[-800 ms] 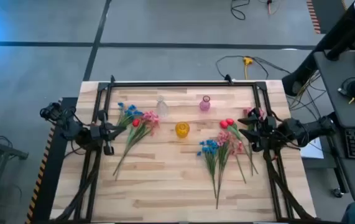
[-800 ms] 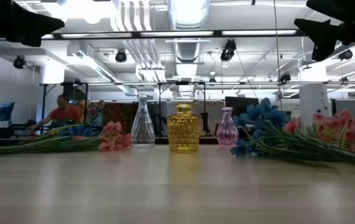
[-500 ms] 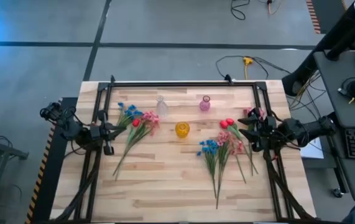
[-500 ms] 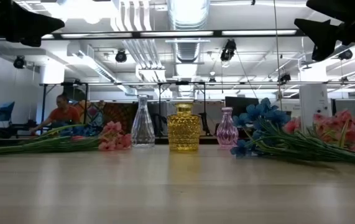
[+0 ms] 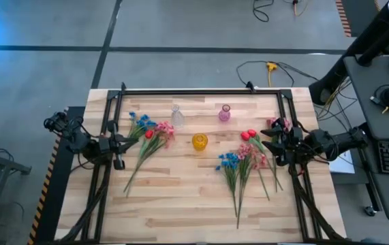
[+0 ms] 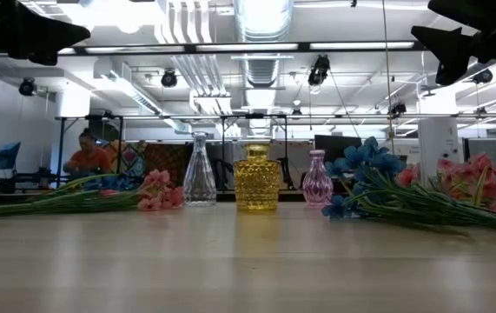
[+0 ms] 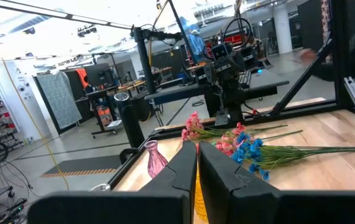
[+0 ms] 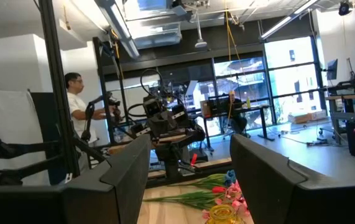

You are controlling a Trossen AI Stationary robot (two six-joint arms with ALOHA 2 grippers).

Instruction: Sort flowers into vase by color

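Observation:
Two loose bunches of flowers lie flat on the wooden table. The left bunch (image 5: 146, 133) has blue, red and pink heads. The right bunch (image 5: 243, 160) has blue, pink and red heads, its stems pointing at the near edge. Between them stand a clear vase (image 5: 177, 116), a pink vase (image 5: 225, 112) and a yellow vase (image 5: 199, 141), all upright. My left gripper (image 5: 126, 141) hovers shut at the table's left edge, beside the left bunch. My right gripper (image 5: 268, 146) hovers open at the right edge, beside the right bunch, with nothing between its fingers (image 8: 127, 168).
A black frame (image 5: 201, 92) runs along the table's far edge and down both sides. In the low view both arms hang above table height, the left (image 6: 22, 30) and the right (image 6: 473, 35). Bare wood (image 5: 180, 197) lies along the near edge. People (image 8: 78, 106) show in the room beyond.

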